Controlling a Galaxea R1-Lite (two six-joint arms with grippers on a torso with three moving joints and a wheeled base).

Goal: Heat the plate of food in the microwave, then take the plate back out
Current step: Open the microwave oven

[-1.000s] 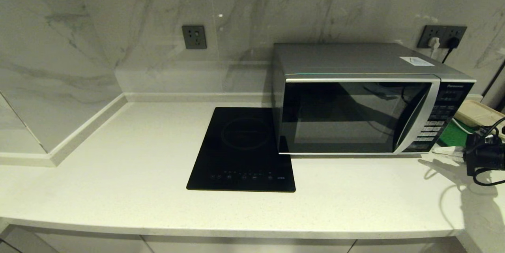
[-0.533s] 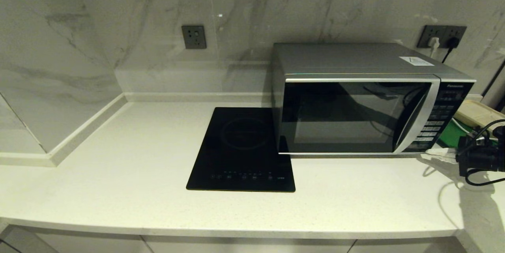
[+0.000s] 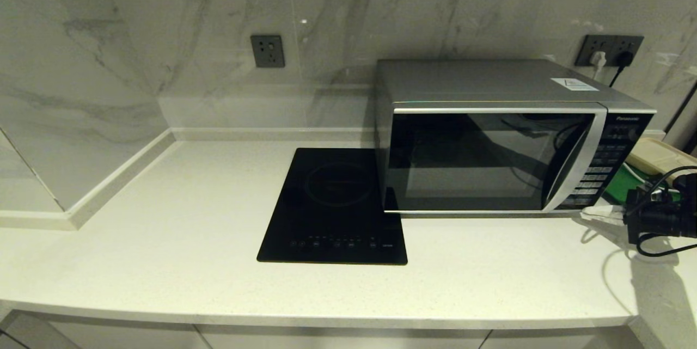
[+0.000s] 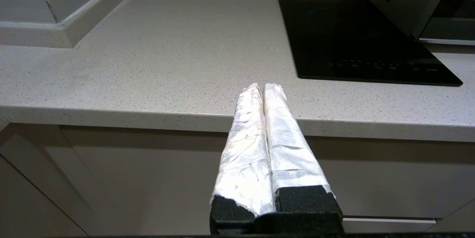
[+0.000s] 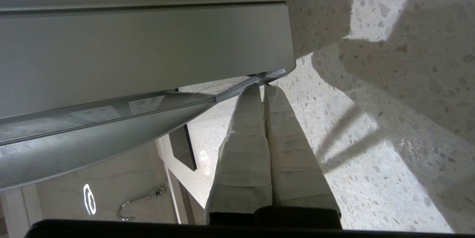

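Note:
The silver microwave point(image 3: 506, 136) stands on the counter at the right, its dark glass door closed. The plate of food is out of view. My right gripper point(image 3: 591, 212) reaches in from the right edge, low over the counter, its white-wrapped tips by the microwave's lower right front corner under the keypad point(image 3: 604, 169). In the right wrist view the right gripper point(image 5: 261, 87) is shut and empty, tips at the microwave's bottom corner point(image 5: 274, 74). My left gripper point(image 4: 262, 87) is shut and empty, parked higher than the counter, just out in front of its front edge.
A black glass induction hob point(image 3: 335, 207) lies flat left of the microwave. Behind my right arm sit a green tray point(image 3: 626, 185) and a beige object point(image 3: 659, 155). A plug and cable hang from the wall socket point(image 3: 610, 49). The white counter point(image 3: 163, 218) spreads left.
My right gripper has moved left along the counter toward the microwave's lower right corner. Everything else has stayed still.

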